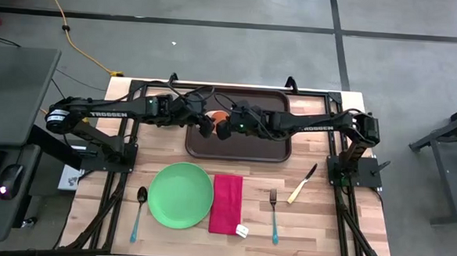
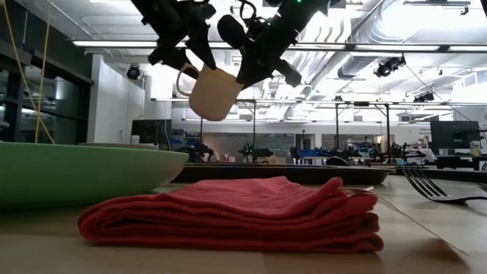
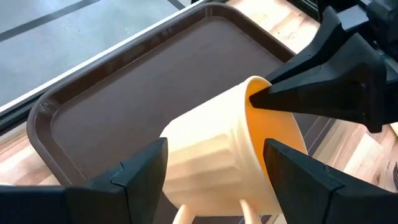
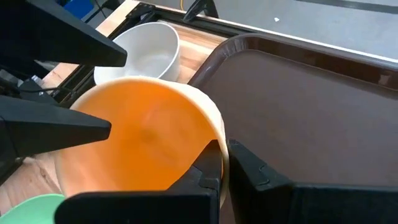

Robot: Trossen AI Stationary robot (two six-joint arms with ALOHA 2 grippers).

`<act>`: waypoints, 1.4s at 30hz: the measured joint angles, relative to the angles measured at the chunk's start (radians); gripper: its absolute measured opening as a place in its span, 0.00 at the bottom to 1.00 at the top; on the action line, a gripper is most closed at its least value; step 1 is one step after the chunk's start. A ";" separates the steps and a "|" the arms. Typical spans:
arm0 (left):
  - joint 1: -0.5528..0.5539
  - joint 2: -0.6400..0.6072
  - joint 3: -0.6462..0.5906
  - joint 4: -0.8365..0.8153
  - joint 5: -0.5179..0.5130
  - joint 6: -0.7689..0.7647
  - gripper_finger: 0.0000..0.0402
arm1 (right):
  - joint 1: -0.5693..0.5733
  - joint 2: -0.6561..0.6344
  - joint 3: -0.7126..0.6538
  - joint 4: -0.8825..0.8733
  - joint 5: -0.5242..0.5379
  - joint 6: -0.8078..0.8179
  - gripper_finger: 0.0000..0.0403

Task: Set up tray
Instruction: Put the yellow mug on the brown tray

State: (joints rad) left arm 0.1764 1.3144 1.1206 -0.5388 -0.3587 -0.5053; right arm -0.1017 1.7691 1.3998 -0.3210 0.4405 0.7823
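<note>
Your left tool [image 3: 211, 180], spread, straddles a cream mug [image 3: 217, 155] held above the tray [image 1: 238, 144]. Your right tool [image 4: 224, 165], at its 3 o'clock, pinches the mug's rim. The tray lies at the tabletop's [image 1: 318, 219] 12 o'clock.

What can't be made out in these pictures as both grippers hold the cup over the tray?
- High view: the cream cup with an orange inside is mostly covered by both arms.
- Low view: the dark brown plastic tray shows only as an edge behind the folded red cloth napkin.
- Right wrist view: the white bowl is partly hidden by the left gripper.
- Whether the left gripper's fingers touch the cup: unclear.
</note>
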 joint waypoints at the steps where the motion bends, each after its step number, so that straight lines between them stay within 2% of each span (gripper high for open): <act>1: 0.000 0.000 0.000 0.001 -0.003 0.000 0.73 | 0.000 0.000 0.000 0.000 0.004 0.003 0.00; 6: 0.000 0.000 0.000 0.007 -0.013 0.000 0.69 | 0.000 0.000 0.000 0.002 0.024 0.010 0.00; 15: 0.000 0.000 0.001 -0.022 -0.021 0.012 0.48 | 0.003 0.028 0.000 0.044 0.043 0.030 0.00; 25: 0.000 0.000 0.001 -0.064 -0.019 0.013 0.32 | 0.002 0.058 0.000 0.080 0.032 0.024 0.00; 32: 0.001 -0.003 0.046 -0.080 0.016 0.164 0.29 | 0.003 0.058 0.000 0.095 0.021 0.011 0.00; 42: 0.001 -0.004 0.141 -0.216 -0.044 0.213 0.29 | -0.001 0.058 0.000 0.160 -0.019 -0.005 0.00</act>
State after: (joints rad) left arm 0.1772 1.3106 1.2615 -0.7545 -0.4027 -0.2920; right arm -0.1028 1.8271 1.3994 -0.1613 0.4214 0.7770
